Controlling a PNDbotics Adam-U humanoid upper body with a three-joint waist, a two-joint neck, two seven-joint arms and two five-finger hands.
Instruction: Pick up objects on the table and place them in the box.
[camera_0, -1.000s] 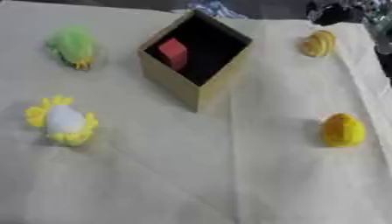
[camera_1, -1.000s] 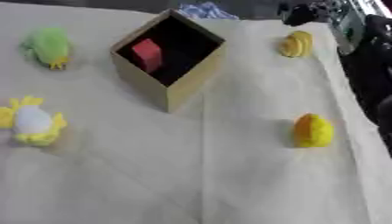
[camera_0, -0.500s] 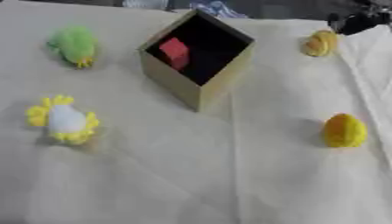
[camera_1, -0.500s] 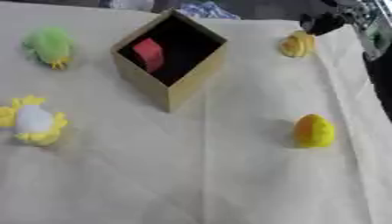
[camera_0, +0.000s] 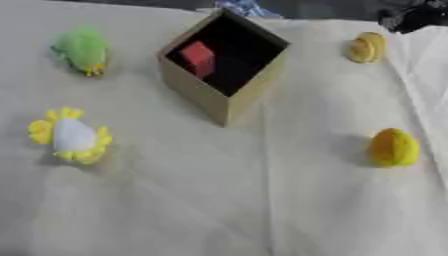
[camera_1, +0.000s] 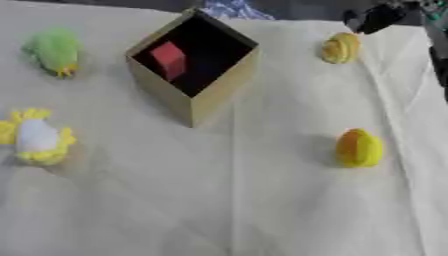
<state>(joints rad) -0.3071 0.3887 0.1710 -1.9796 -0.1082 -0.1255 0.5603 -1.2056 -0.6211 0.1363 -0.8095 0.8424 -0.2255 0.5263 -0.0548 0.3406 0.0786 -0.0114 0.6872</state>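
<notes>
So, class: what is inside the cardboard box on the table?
Inside the box a red block leans against the left inner wall. The near walls cover part of the dark floor, so anything else there stays unseen.

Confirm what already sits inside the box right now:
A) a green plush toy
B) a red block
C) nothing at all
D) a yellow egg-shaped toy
B: a red block shows against the dark inside of the box, while the green plush toy and the yellow egg-shaped toy lie out on the table.
</notes>
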